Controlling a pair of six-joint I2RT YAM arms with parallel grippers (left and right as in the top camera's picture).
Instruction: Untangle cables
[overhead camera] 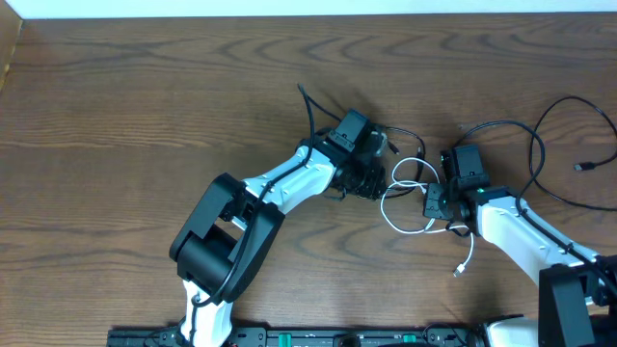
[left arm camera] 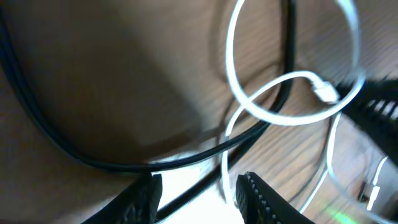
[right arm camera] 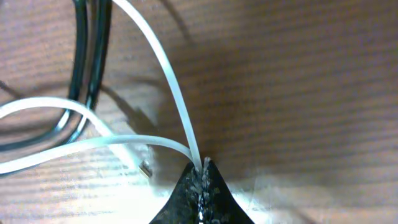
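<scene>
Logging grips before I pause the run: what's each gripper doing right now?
Left gripper: open, white cable passing loose between its jaws.
Right gripper: shut on the white cable.

You have a dark brown wood-grain tabletop filling nearly the whole overhead view, its grain running left to right in long wavy bands. Along its far edge you'll see a narrow white strip. At the far left corner sits a lighter wooden edge. In both wrist views the same grain shows up close, partly blurred, crossed by soft shadows.
</scene>
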